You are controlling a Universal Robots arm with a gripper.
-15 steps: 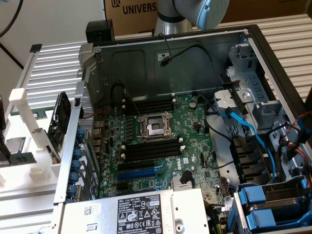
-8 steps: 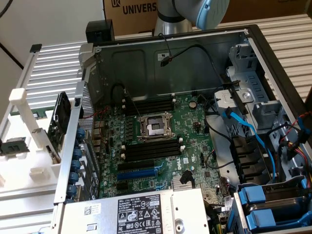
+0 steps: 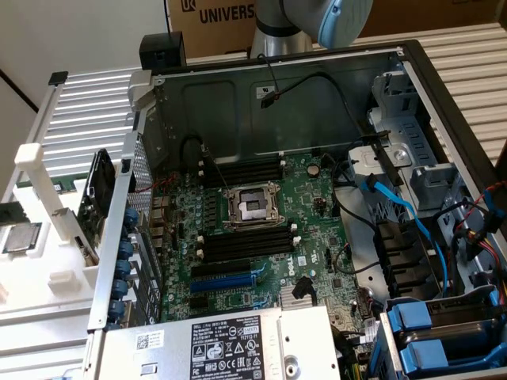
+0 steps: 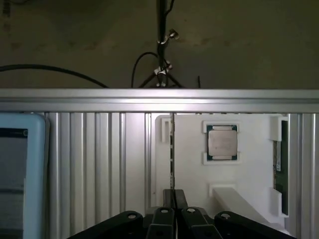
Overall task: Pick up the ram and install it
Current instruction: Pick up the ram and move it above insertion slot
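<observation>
1. The hand (image 4: 174, 195) shows only in the wrist view. It is narrow, its two dark fingertips (image 4: 168, 198) nearly meeting.
2. A thin dark strip (image 4: 172, 149), seen edge-on, runs from between those fingertips across the white tray (image 4: 194, 169). Whether the hand grips it or it stands in the tray cannot be told.
3. The ram (image 4: 279, 164) is that thin strip; another board, long and green, lies in a holder along one side of that tray, well apart from the hand.
4. A square processor chip (image 4: 222, 142) sits in its own white frame on the tray, between the thin strip and the green board.
5. The tray rests on a ribbed metal counter (image 4: 99, 159), with a bright metal rail (image 4: 159, 99) crossing beyond it.
6. In the exterior view the arm (image 3: 313, 20) rises behind an open computer case (image 3: 277, 87).
7. The large green motherboard (image 3: 261, 237) lies inside the case, with long black slots (image 3: 242, 245) on either side of the processor socket (image 3: 253, 207).
8. The tray (image 3: 32, 269) and its chip (image 3: 20, 237) sit at the exterior view's left, outside the case.
</observation>
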